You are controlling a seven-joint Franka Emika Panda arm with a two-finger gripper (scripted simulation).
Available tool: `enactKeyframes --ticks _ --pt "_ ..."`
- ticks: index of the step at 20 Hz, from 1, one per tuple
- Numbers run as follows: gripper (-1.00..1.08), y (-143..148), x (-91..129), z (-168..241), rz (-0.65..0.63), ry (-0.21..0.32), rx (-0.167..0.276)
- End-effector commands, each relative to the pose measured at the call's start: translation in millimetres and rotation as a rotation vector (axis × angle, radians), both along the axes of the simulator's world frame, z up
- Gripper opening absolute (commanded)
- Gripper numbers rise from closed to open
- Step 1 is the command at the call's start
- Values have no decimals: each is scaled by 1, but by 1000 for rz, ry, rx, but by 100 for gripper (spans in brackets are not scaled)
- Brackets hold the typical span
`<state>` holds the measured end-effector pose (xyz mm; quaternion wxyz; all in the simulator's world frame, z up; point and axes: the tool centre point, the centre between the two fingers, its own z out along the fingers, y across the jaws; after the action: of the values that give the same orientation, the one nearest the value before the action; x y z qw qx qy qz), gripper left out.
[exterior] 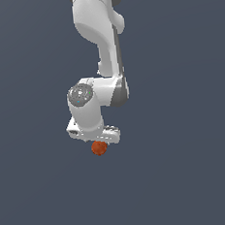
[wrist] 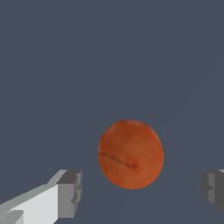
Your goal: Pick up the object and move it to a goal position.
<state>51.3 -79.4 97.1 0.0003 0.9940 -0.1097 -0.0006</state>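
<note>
The orange-red ball (exterior: pixel 99 148) lies on the dark grey floor, just under the white arm's hand in the exterior view. In the wrist view the ball (wrist: pixel 130 154) is large, mottled, with a dark crease. My gripper (wrist: pixel 141 188) is open; one grey fingertip (wrist: pixel 70 193) and the other fingertip (wrist: pixel 213 189) stand wide apart on either side of the ball, with clear gaps to it. The ball sits between and slightly beyond the fingertips. In the exterior view the gripper (exterior: pixel 98 141) is mostly hidden by the hand.
The white arm (exterior: pixel 103 47) rises from the hand toward the top of the exterior view. A plain dark grey floor (exterior: pixel 188 175) surrounds the ball. No goal marker shows.
</note>
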Motion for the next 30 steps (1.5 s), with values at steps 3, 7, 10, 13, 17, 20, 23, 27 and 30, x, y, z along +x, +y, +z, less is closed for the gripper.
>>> enactKeyframes --ticks 3,7,10,13,17,20,23,27,30 --pt "100 0 0 -9 0 0 0" --pt "100 0 0 -30 -2 -1 0" --pt "100 0 -1 -43 -3 -1 0" --pt "100 0 0 -50 -3 -1 0" --pt "-100 0 1 -50 -3 -1 0" --pt "-100 0 1 -50 -3 -1 0" --pt "-100 0 1 -50 -3 -1 0" --pt "-100 0 1 -50 -3 0 1" --pt "-100 -2 -1 -50 -3 0 1"
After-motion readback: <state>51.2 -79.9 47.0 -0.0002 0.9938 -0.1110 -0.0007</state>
